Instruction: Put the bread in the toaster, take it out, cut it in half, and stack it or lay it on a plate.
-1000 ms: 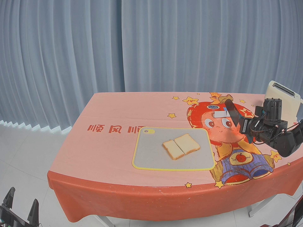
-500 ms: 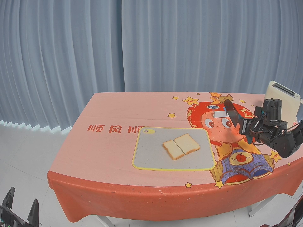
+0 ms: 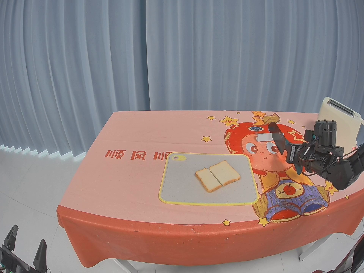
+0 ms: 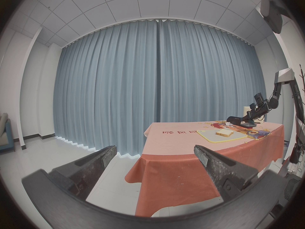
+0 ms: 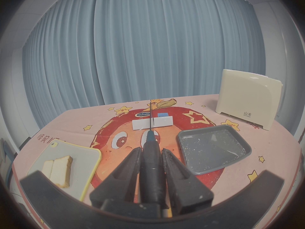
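The bread (image 3: pixel 218 176) lies as two halves, side by side and touching, on the cutting board (image 3: pixel 182 188) near the table's middle. The cut is judged done and the plating not yet begun. At about two o'clock from the board, the knife (image 3: pixel 278 136) is clenched by its handle in the right gripper (image 5: pixel 152 155). Its blade is aimed at a white strip (image 5: pixel 165 121), presumably so that it can be laid down there. Just beside the strip a grey tray (image 5: pixel 213 148) holds no bread, only specks, perhaps crumbs. The toaster (image 3: pixel 341 118) stands beyond it; its slot's contents cannot be told. At seven o'clock, off the table, the left gripper (image 4: pixel 154 150) hangs spread wide, grasping nothing.
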